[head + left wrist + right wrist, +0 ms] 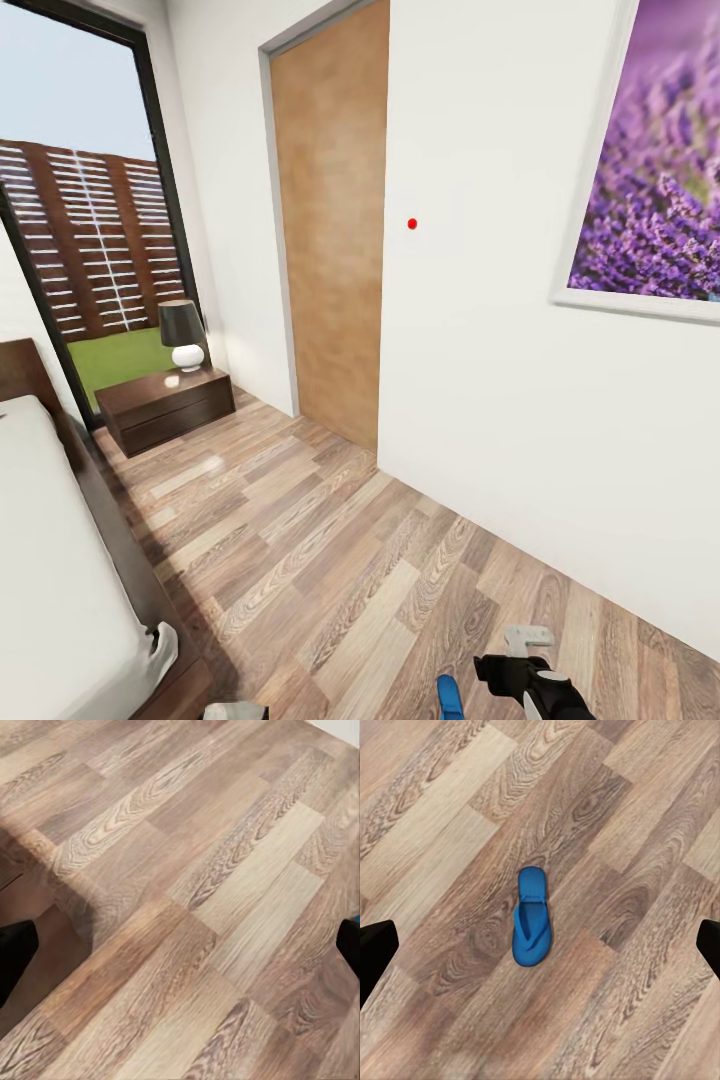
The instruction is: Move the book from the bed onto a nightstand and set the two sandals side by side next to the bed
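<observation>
bed: (60, 560) far left of head view, dark frame, pale mattress; no book on the part that shows
nightstand: (165, 405) past the bed by the window, lamp (182, 335) on top, rest of the top looks bare
floor: (330, 560) wood planks, runs between bed and white wall
door: (330, 220) brown, mid-frame, closed
sandal: (532, 917) one blue flip-flop flat on the floor, centred under the right hand in the right wrist view; blue tip (449, 697) at bottom edge of head view
right hand: (520, 665) bottom right of head view, above the sandal, not touching; fingers (375, 952) spread wide, holding nothing
left hand: (180, 952) dark finger edges well apart in the left wrist view, bare planks between, so wide and empty
progress: judged early. book not on nightstand, sandals not paired by the bed
hidden: second sandal and book not located; bed head cut off
</observation>
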Robot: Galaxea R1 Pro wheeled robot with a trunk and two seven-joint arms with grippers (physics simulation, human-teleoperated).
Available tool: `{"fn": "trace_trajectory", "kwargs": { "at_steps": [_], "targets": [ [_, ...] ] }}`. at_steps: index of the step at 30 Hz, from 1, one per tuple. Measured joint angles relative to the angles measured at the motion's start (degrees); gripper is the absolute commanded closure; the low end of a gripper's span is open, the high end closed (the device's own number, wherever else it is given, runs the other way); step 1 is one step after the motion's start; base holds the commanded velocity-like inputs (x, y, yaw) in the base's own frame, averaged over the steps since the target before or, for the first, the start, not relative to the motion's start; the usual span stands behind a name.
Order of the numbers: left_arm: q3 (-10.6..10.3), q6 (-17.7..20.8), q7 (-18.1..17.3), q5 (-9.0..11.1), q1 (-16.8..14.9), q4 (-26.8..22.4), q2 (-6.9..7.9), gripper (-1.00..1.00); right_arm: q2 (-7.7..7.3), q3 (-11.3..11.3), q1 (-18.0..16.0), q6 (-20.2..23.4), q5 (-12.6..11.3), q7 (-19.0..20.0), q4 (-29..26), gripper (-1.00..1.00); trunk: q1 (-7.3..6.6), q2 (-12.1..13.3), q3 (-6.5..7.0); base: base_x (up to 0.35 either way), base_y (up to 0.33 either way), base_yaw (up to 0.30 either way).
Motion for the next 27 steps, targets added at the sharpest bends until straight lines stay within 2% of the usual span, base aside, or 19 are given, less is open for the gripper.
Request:
{"fn": "trace_trajectory", "kwargs": {
  "at_steps": [1,2,4,9,10,12,17,21,27],
  "targets": [
    [-0.03,0.26,0.04,-0.05,0.02,-1.88,-0.47,-1.00,0.00,0.00,0.00,0.00,0.01,0.00,0.00,-1.00,0.00,0.00,0.00,0.000,0.000,0.000],
    [-0.24,1.15,0.09,-0.23,-0.01,-5.81,-1.33,-1.00,0.03,0.00,0.00,0.00,0.02,-0.01,0.00,-1.00,0.00,0.00,0.00,0.000,0.000,0.000],
    [-0.64,2.72,0.12,-0.43,0.00,-10.71,-2.07,-1.00,0.05,0.00,0.00,0.00,0.02,-0.01,0.01,-1.00,0.00,0.00,0.00,0.000,0.000,0.000],
    [-2.36,8.61,0.08,-0.70,-0.08,-22.35,-3.02,-1.00,0.08,0.00,0.00,0.00,0.03,-0.01,0.01,-1.00,0.00,0.00,0.00,0.000,0.000,0.000],
    [-3.36,10.87,0.08,-0.67,-0.19,-25.89,-3.25,-1.00,0.08,0.02,0.00,0.00,0.04,-0.01,0.01,-1.00,0.00,0.00,0.00,0.000,0.000,0.000],
    [-4.38,12.61,0.09,-0.62,-0.50,-28.87,-3.49,-1.00,0.09,0.04,0.00,0.00,0.04,-0.01,0.01,-1.00,0.00,0.00,0.00,0.000,0.000,0.000],
    [-6.19,14.86,0.11,-0.51,-2.97,-32.69,-4.06,-1.00,0.09,0.08,0.01,0.00,0.04,-0.02,0.01,-1.00,0.00,0.01,0.01,0.000,0.000,0.000],
    [-6.65,15.39,0.11,-0.42,-4.48,-33.52,-4.23,-1.00,0.09,0.08,0.01,0.01,0.04,-0.02,0.01,-1.00,0.00,0.01,0.01,0.000,0.000,0.000],
    [-6.83,15.58,0.10,-0.47,-5.16,-33.76,-4.23,-1.00,0.09,0.09,0.01,0.02,-0.02,-0.02,0.01,-1.00,0.00,0.01,0.01,0.000,0.000,0.000]
  ]
}}
